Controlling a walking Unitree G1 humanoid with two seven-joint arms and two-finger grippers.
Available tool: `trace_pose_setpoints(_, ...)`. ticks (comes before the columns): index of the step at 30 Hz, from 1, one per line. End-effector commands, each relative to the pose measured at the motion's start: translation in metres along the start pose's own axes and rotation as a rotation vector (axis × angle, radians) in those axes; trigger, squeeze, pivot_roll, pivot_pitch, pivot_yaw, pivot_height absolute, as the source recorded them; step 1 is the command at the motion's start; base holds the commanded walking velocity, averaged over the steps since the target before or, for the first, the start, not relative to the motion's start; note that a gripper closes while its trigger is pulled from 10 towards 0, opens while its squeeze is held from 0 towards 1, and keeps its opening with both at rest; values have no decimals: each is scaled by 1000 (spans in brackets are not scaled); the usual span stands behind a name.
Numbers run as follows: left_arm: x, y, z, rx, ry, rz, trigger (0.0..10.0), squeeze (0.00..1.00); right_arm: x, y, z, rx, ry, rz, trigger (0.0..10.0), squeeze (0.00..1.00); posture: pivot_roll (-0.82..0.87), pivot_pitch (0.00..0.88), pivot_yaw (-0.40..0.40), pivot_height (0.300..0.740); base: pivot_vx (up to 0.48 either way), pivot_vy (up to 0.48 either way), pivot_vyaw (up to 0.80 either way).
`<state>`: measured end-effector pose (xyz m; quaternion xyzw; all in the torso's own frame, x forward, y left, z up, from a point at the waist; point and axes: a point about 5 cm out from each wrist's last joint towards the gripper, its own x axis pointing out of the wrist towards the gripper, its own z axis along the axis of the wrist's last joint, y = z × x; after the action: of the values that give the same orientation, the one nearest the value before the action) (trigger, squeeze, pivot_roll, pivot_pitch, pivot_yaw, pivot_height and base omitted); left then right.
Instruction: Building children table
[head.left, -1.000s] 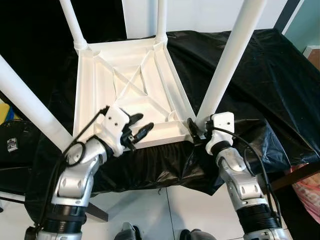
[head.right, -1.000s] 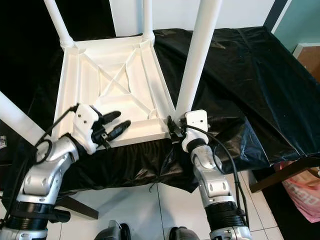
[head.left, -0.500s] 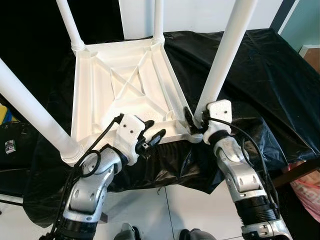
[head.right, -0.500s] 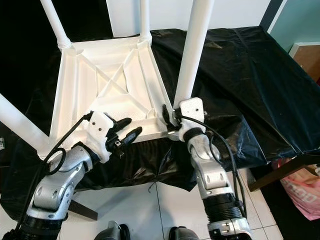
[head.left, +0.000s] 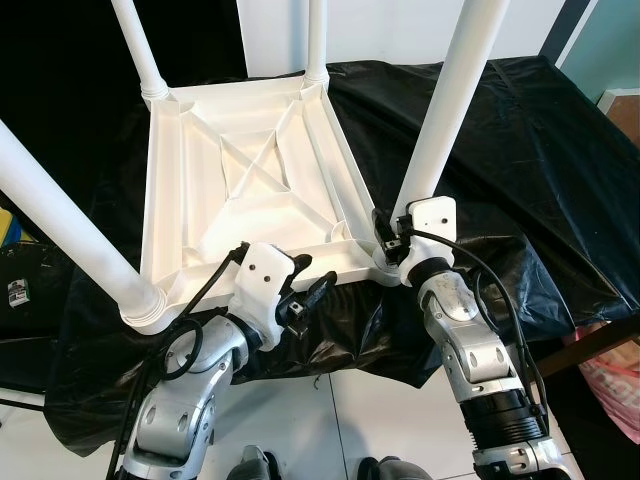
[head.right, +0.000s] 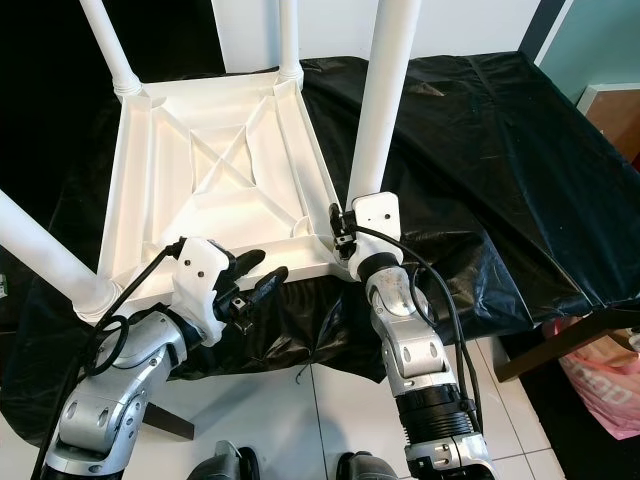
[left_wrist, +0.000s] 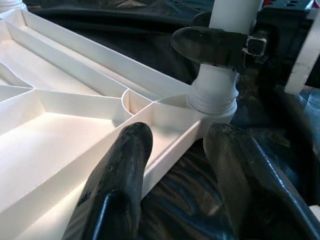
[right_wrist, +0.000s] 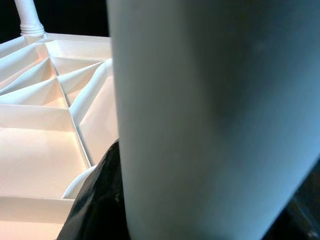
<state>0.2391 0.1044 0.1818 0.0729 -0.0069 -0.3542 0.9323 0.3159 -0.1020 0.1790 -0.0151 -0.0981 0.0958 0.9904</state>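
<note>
A white children's table (head.left: 170, 160) lies upside down on a black-covered surface, with its legs pointing up. My right gripper (head.left: 385, 237) is shut around the base of the near-right leg (head.left: 445, 110), where the leg meets the corner socket (left_wrist: 214, 95). In the right wrist view the leg (right_wrist: 210, 115) sits tight against one black finger (right_wrist: 95, 200). My left gripper (head.left: 308, 277) is open at the table's near rim (left_wrist: 165, 150), with one finger (left_wrist: 117, 185) over the inside of the rim and the other (left_wrist: 240, 175) outside it.
Three more white legs stand up at near left (head.left: 60, 220), far left (head.left: 140, 45) and far middle (head.left: 317, 40). Black sheeting (head.left: 540, 160) hangs over the front edge. White tile floor (head.left: 350, 420) lies below, with a pink bag (head.left: 615, 375) at the right.
My left gripper has drawn back from over the tabletop's ribbed inside to its near rim, moving right. The right gripper has stayed at the leg base.
</note>
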Motion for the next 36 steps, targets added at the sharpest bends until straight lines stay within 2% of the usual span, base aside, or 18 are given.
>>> trace_pose_setpoints(1,-3,-1,-4,-13,29,31,10000,0,2,-2,10,14,-32,-14,10000,0,80,153,-45,740,0,0,0)
trace_pose_setpoints(3,-11,-6,-10,-46,71,21,10000,0,3,-1,14,149,-28,-25,10000,0,89,151,-50,740,0,0,0)
trace_pose_setpoints(5,-19,-17,-14,-57,107,-49,10000,0,4,0,16,257,-26,-28,10000,0,96,150,-52,740,0,0,0)
trace_pose_setpoints(9,-23,-21,-15,-51,123,-82,10000,0,4,0,17,293,-24,-30,10000,0,96,150,-52,740,0,0,0)
trace_pose_setpoints(10,-29,-28,-21,-45,174,-132,10000,0,4,1,18,362,-22,-34,10000,0,108,151,-57,740,0,0,0)
trace_pose_setpoints(11,-29,-28,-21,-45,174,-132,10000,0,4,1,18,362,-22,-34,10000,0,108,151,-57,740,0,0,0)
trace_pose_setpoints(12,-33,-31,-27,-42,225,-156,10000,0,4,1,19,430,-17,-36,10000,0,109,151,-57,740,0,0,0)
trace_pose_setpoints(14,-37,-28,-38,-12,312,-131,10000,0,2,2,20,503,-14,-27,10000,0,110,149,-57,740,0,0,0)
trace_pose_setpoints(18,-36,-17,-49,-18,376,-42,10000,0,0,2,21,571,-9,-22,10000,0,101,145,-52,740,0,0,0)
trace_pose_setpoints(20,-36,-16,-50,-25,391,-30,10000,0,0,2,21,586,-7,-21,10000,0,101,145,-52,740,0,0,0)
trace_pose_setpoints(23,-28,10,-48,-10,365,167,10000,0,-4,3,23,679,-7,14,10000,0,87,142,-47,740,0,0,0)
trace_pose_setpoints(26,-26,18,-46,-2,351,218,10000,0,-6,3,22,706,-6,22,10000,0,86,141,-47,740,0,0,0)
trace_pose_setpoints(28,-23,43,-40,-11,317,353,10000,0,-10,2,21,765,-5,37,10000,0,75,144,-49,740,0,0,0)
trace_pose_setpoints(29,-23,43,-40,-11,317,353,10000,0,-10,2,21,765,-5,37,10000,0,75,144,-49,740,0,0,0)
trace_pose_setpoints(31,-20,65,-34,-30,292,458,10000,0,-13,1,18,824,5,47,10000,0,70,144,-49,740,0,0,0)
trace_pose_setpoints(32,-20,65,-34,-30,292,458,10000,0,-13,1,18,824,5,47,10000,0,70,144,-49,740,0,0,0)
trace_pose_setpoints(33,-21,83,-32,-85,280,546,10000,0,-16,-3,14,876,18,36,10000,0,61,143,-45,740,0,0,0)
trace_pose_setpoints(36,-20,91,-31,-74,275,577,10000,0,-17,-5,12,912,23,30,10000,0,53,143,-46,740,0,0,0)
